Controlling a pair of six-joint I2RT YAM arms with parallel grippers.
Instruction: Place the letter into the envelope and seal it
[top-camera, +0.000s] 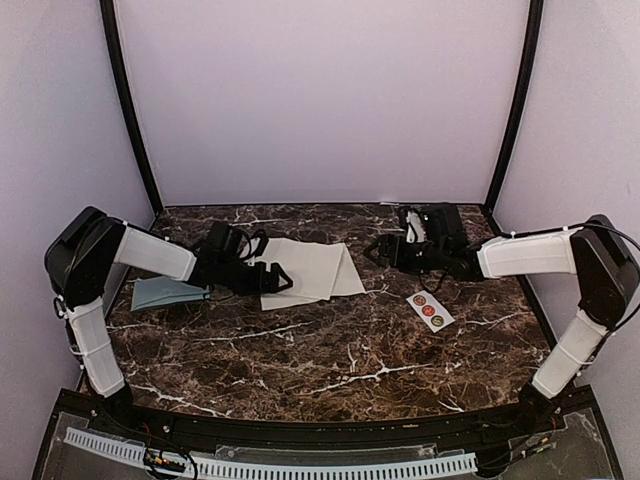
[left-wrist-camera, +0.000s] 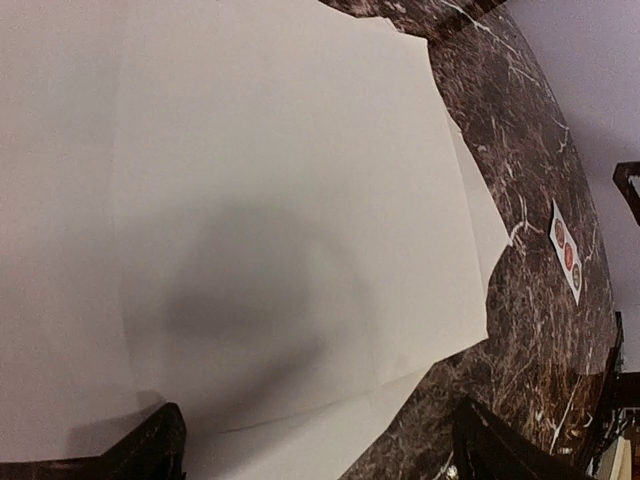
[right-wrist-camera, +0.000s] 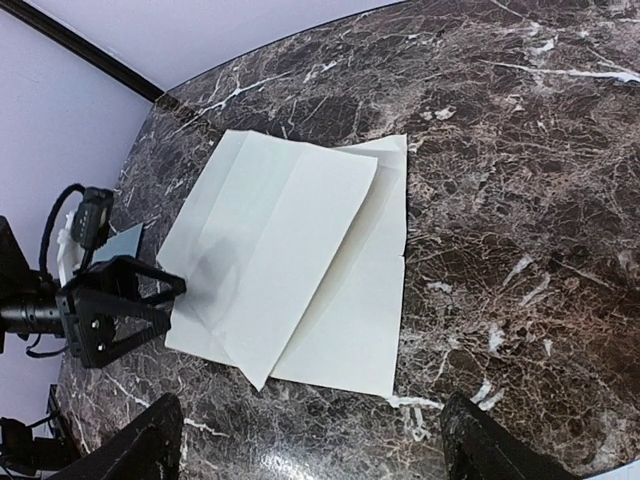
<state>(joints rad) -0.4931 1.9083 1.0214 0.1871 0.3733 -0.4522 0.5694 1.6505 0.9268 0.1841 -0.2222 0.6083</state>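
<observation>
The letter (top-camera: 312, 270) is a white sheet, loosely folded over itself and askew, lying flat on the marble table near the back middle. It fills the left wrist view (left-wrist-camera: 280, 200) and shows in the right wrist view (right-wrist-camera: 300, 250). The pale teal envelope (top-camera: 163, 292) lies at the left, partly under my left arm; a sliver shows in the right wrist view (right-wrist-camera: 126, 240). My left gripper (top-camera: 281, 279) is open and empty over the letter's left edge (left-wrist-camera: 325, 450). My right gripper (top-camera: 374, 250) is open and empty, just right of the letter (right-wrist-camera: 320, 445).
A small white strip of round stickers (top-camera: 430, 311) lies on the table right of centre, below my right gripper; it also shows in the left wrist view (left-wrist-camera: 567, 250). Pale walls with black corner posts close in the table on three sides.
</observation>
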